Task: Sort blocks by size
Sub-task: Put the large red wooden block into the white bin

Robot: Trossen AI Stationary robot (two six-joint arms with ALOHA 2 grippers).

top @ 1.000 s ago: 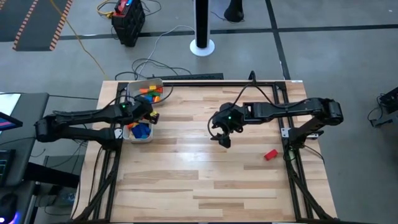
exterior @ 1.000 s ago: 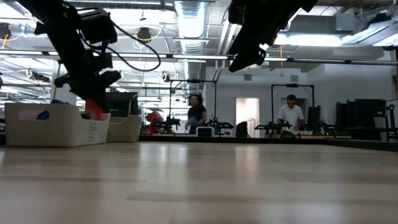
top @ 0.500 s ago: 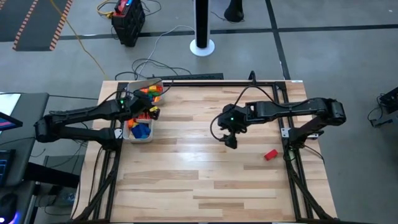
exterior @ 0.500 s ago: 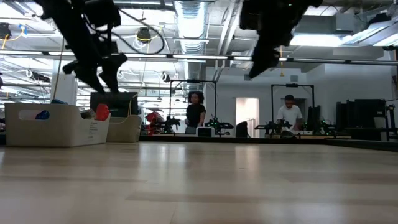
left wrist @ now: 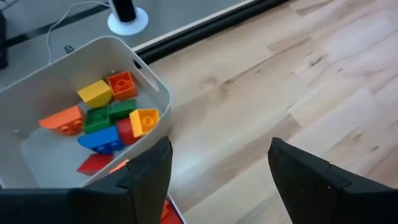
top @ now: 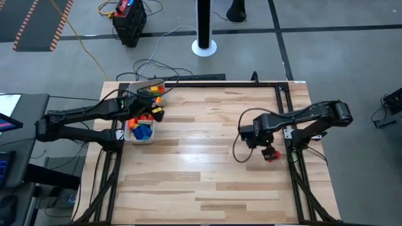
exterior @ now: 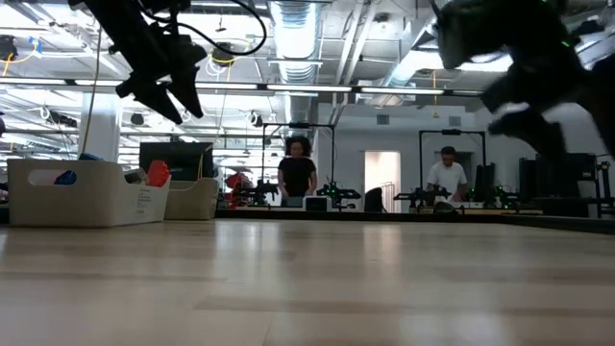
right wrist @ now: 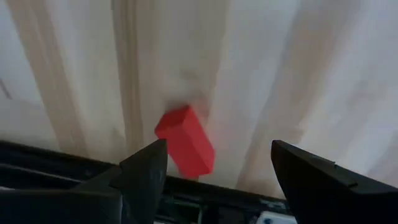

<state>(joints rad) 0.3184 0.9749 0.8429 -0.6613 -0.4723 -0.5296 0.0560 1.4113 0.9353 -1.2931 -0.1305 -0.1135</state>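
Over the last second the right gripper point(top: 267, 149) has swung from mid-table out to the right edge, and the left gripper point(top: 151, 104) has risen off the trays with its jaws spread, a red brick that it carried now gone from between them

That red brick most likely lies in one of the two white trays point(top: 141, 139) at the table's far left, where the blocks point(left wrist: 111, 113) are heaped: orange, yellow, green, blue and red squares in the farther tray, blue and red pieces in the nearer one. The trays stand side by side so each can take one size. The left gripper hangs over them, released and empty, its dark fingers point(left wrist: 147, 175) parted with only tray rim and bare wood showing between.

One last red block point(right wrist: 185, 141) lies alone on the wood, just beside the table's right frame rail. The right gripper hovers directly above it with its jaws wide, straddling it in the wrist view without touching it, which suggests it is lining up to descend and pinch it
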